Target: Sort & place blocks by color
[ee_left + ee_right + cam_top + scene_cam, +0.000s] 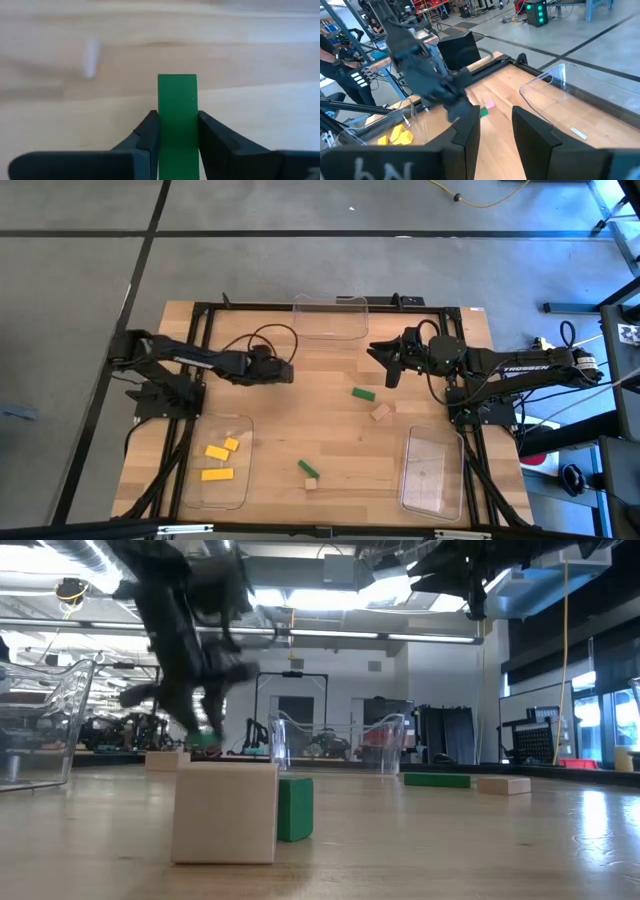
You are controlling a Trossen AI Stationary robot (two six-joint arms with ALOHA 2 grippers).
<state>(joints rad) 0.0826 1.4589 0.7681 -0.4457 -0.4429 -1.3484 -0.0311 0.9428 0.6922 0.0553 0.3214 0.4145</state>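
My left gripper (288,373) is over the table's middle, shut on a green block (177,102). My right gripper (385,367) hangs high at the far right, open with nothing between its fingers (495,131). One green block (363,393) and one tan block (381,412) lie flat on the table right of centre. Another green block (308,469) and tan block (311,483) lie near the front edge. Three yellow blocks (218,460) lie in the clear tray (192,480) at the near left. My left gripper pinches the green block by its two long sides (161,120) between its two fingers. The fingers lie along the block, and its far end (177,80) sticks out beyond their tips. They come slanting down from the table's left. In the low view the block (205,743) hangs a little above the table.
A clear tray (330,315) stands at the far edge and another clear tray (432,472) at the near right. Bare wood lies between the two grippers and across the table's middle.
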